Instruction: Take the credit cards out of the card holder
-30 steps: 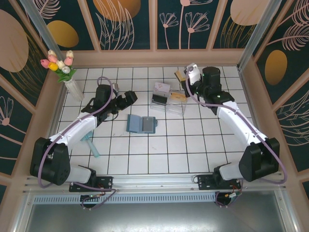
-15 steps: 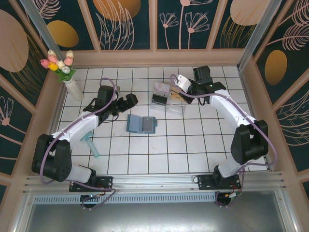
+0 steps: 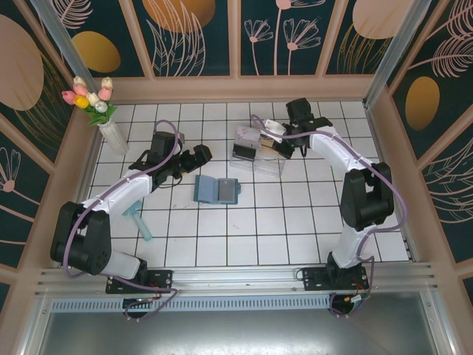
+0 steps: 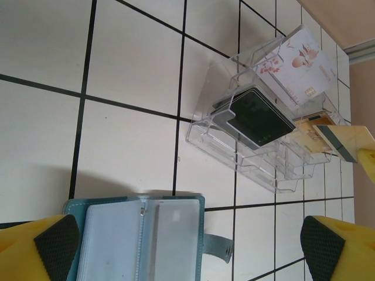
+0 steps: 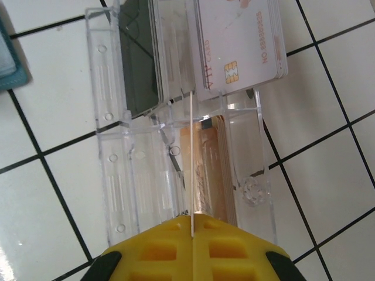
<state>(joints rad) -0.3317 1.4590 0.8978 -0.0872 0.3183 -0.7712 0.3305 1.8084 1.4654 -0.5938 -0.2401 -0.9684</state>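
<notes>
seemingly mid-deposit, the right pincer (image 5: 192,234) clenched a card (image 5: 191,158) edge-on over the clear box (image 5: 111,175), likely needing only to let go, the left pincer (image 4: 190,240) released above the card holder (image 4: 140,234).

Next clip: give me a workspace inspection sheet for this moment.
Surface: white tiled table, black grid lines.
Job's things: card holder open, flat on tiles; credit card pinched over clear box.
Clutter: clear box holding white card and dark card; tulip vase far left; teal object on near-left tiles.
Grippers: left gripper open, near card holder, not touching; right gripper shut on credit card.
Cables: purple cables along both arms, no snag seen.
Surroundings: floral wall panels; metal rail at near edge.
</notes>
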